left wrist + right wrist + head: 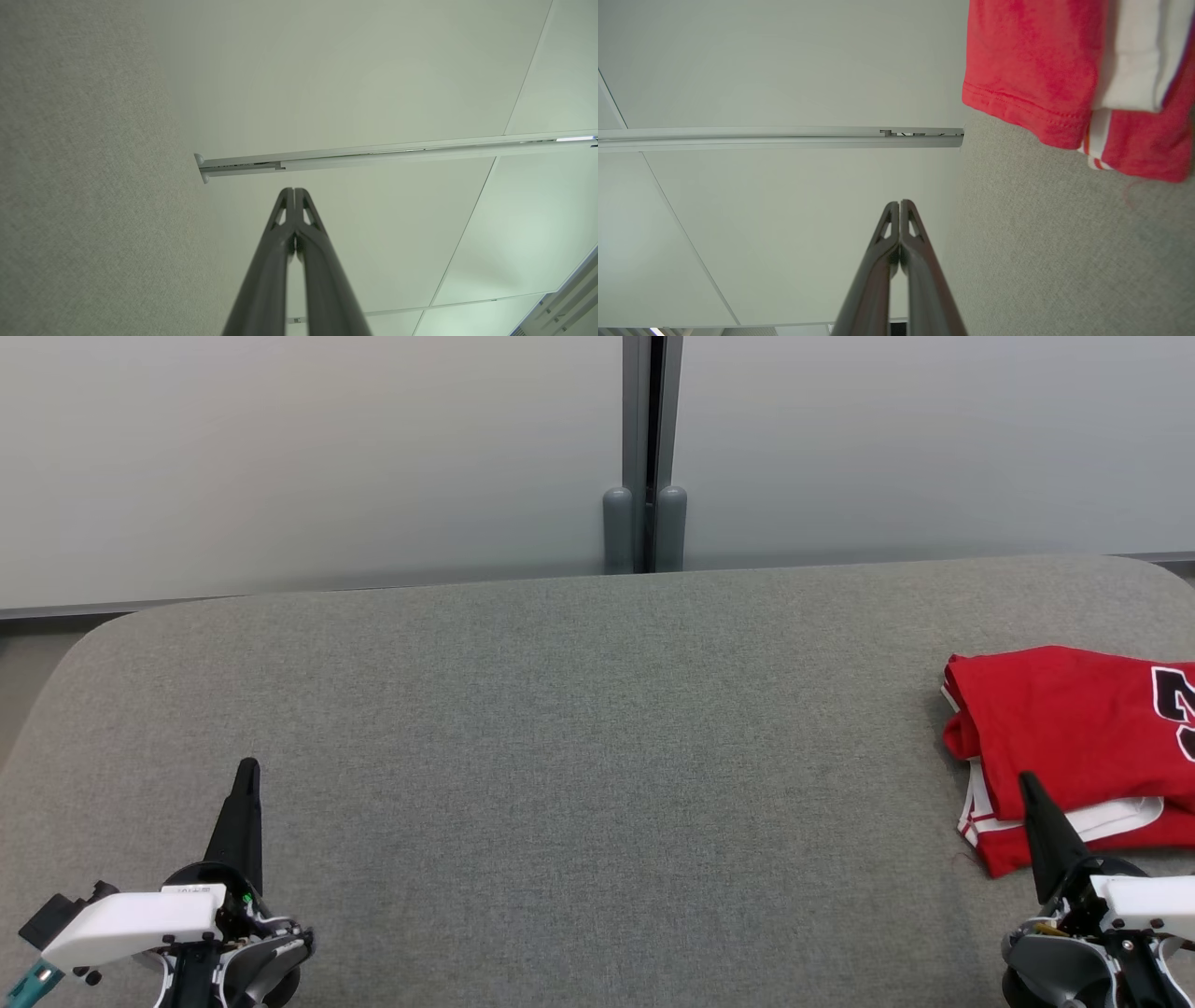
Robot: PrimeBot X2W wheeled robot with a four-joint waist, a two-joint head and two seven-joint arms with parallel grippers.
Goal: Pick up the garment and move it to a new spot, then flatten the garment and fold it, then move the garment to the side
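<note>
The garment (1074, 737) is a red jersey with white trim and a dark number, folded into a compact stack at the right edge of the grey upholstered surface (579, 728). In the right wrist view the garment (1031, 70) fills the upper right. My right gripper (1027, 782) is shut and empty at the lower right, its tip just in front of the stack's near edge; the pressed-together tips (900, 204) point at the wall. My left gripper (247, 767) is shut and empty at the lower left, far from the garment, its tips (294, 190) touching.
A pale wall stands behind the surface, split by a grey vertical post (646, 457). The surface's rounded far corners fall away at the left (84, 635) and right. A broad stretch of bare fabric lies between the two grippers.
</note>
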